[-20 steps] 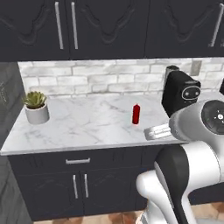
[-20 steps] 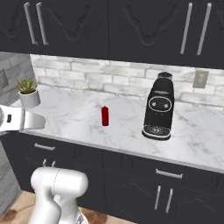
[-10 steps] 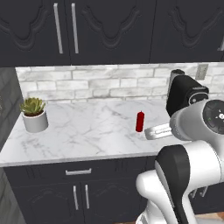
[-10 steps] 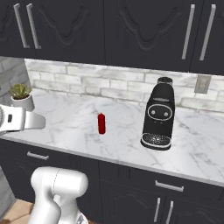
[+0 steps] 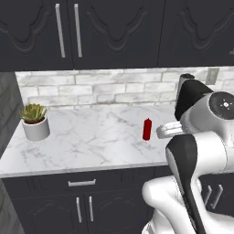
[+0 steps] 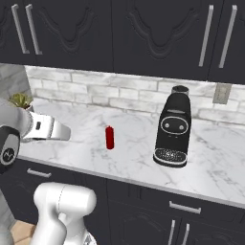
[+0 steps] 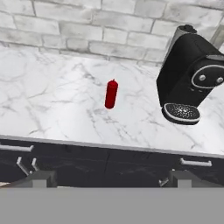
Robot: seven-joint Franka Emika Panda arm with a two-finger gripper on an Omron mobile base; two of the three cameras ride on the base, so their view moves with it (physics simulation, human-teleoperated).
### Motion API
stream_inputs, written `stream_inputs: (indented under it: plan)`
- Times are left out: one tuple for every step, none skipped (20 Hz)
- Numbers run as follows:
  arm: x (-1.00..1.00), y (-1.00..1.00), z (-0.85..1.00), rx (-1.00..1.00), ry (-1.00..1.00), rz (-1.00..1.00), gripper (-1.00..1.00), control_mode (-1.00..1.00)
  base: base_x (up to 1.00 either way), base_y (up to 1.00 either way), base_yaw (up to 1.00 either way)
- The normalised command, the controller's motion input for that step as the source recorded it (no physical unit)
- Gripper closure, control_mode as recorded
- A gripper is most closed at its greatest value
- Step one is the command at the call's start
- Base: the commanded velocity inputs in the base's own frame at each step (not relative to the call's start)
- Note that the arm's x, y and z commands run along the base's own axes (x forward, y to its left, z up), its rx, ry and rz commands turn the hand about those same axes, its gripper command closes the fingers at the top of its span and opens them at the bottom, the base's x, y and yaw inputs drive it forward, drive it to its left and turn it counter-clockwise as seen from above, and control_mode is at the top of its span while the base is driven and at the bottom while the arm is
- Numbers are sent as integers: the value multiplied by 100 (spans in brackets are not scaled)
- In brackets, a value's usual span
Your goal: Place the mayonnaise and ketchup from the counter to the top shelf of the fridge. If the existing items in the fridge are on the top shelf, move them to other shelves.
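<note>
small red plastic ketchup bottle (image 7: 111, 94) upright mid white-grey marbled counter (image 7: 52, 109), left of black coffee machine (image 7: 192, 78) | looks light, stiff, kinda slick and tippy, so grab the body mid-height | gripper (image 7: 109, 178) wide open, empty, well short

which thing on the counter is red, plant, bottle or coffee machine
The ketchup bottle, standing mid-counter. The coffee machine is black, and the plant is green in a white pot.
</note>
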Motion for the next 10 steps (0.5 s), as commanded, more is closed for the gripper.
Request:
stream_inputs:
  plan:
    - [94,-54,-67,19,25,-10,-100,-100,0,0,0]
    - [94,-49,-71,19,24,-11,-100,-100,0,0,0]
    - [86,-46,-75,18,20,-11,-100,-100,0,0,0]
    - [96,-40,-76,17,19,-10,-100,-100,0,0,0]
    - [100,-36,-73,15,17,-10,-100,-100,0,0,0]
    - [100,-28,-74,11,11,-11,-100,-100,0,0,0]
    - [100,-28,-72,10,11,-10,-100,-100,0,0,0]
    - [100,-21,-69,7,9,-9,-100,-100,0,0,0]
    - [100,-11,-62,2,5,-7,-100,-100,0,0,0]
    - [100,-6,-60,1,3,-6,-100,-100,0,0,0]
